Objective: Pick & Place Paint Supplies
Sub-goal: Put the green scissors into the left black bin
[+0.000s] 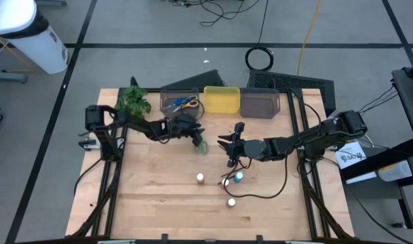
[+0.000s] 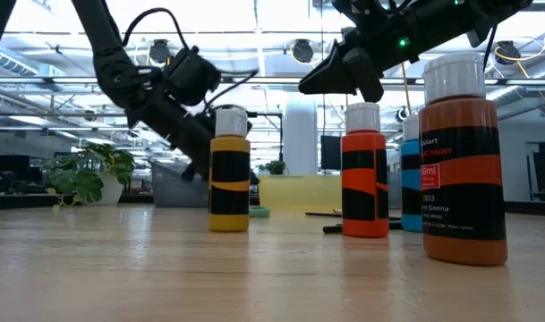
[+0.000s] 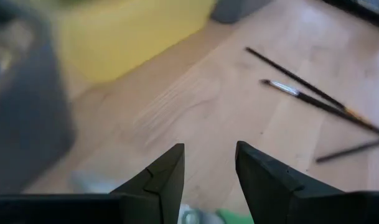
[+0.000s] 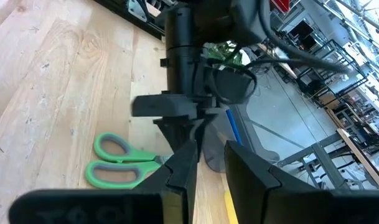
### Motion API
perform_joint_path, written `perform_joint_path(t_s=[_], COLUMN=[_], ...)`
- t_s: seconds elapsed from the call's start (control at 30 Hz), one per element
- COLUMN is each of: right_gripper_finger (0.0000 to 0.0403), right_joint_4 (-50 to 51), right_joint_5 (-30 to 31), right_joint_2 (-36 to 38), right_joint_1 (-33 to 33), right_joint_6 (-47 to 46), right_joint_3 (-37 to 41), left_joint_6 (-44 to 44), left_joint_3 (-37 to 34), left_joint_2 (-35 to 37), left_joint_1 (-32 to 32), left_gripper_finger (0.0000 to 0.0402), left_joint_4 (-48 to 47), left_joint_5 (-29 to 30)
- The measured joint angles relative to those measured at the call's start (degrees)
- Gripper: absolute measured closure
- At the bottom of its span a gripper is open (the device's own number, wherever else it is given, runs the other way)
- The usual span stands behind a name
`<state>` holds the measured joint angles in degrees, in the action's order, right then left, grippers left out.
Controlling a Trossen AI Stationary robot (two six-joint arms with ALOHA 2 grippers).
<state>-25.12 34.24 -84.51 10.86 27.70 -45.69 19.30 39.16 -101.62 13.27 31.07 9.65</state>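
Green-handled scissors [image 4: 117, 163] lay on the table [image 1: 152, 196], just beside your left gripper [image 1: 196, 139].

Your left gripper's fingers [image 3: 161, 177] stood slightly parted, holding nothing. Your right gripper [image 1: 226, 144], mid-table, was also parted and empty. Four bottles [image 1: 200, 177] stood nearer you; brushes [image 3: 313, 99] lay between them and the bins [image 1: 223, 99].

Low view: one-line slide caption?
Four paint bottles, yellow, red, blue and sienna, stand upright on the wooden table.
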Motion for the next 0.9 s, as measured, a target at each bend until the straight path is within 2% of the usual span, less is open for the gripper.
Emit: perform_joint_path(t_s=[0.13,0.23,0.53,0.73,0.9], right_gripper_finger=[0.0332,0.0332,0.0332,0.0332,0.0332], right_joint_4=[0.0,0.0,-0.4,-0.3,-0.3], right_joint_5=[0.0,0.0,0.0,0.0,0.0], right_joint_2=[0.0,0.0,0.0,0.0,0.0], right_joint_1=[0.0,0.0,0.0,0.0,0.0], right_joint_6=[0.0,0.0,0.0,0.0,0.0], right_joint_3=[0.0,0.0,0.0,0.1,0.1], left_joint_6=[-9.8,-12.6,-18.7,-16.1,-6.0], left_joint_3=[1.4,1.5,1.6,1.8,1.8], left_joint_2=[0.0,0.0,-1.8,-5.4,-5.5], left_joint_1=[-1.5,-1.9,-1.9,-2.0,-1.9], left_gripper_finger=[0.0247,0.0247,0.0247,0.0247,0.0247], left_joint_4=[-6.1,-8.3,-6.0,-6.3,-9.4], left_joint_5=[6.5,10.1,10.4,10.6,12.5])
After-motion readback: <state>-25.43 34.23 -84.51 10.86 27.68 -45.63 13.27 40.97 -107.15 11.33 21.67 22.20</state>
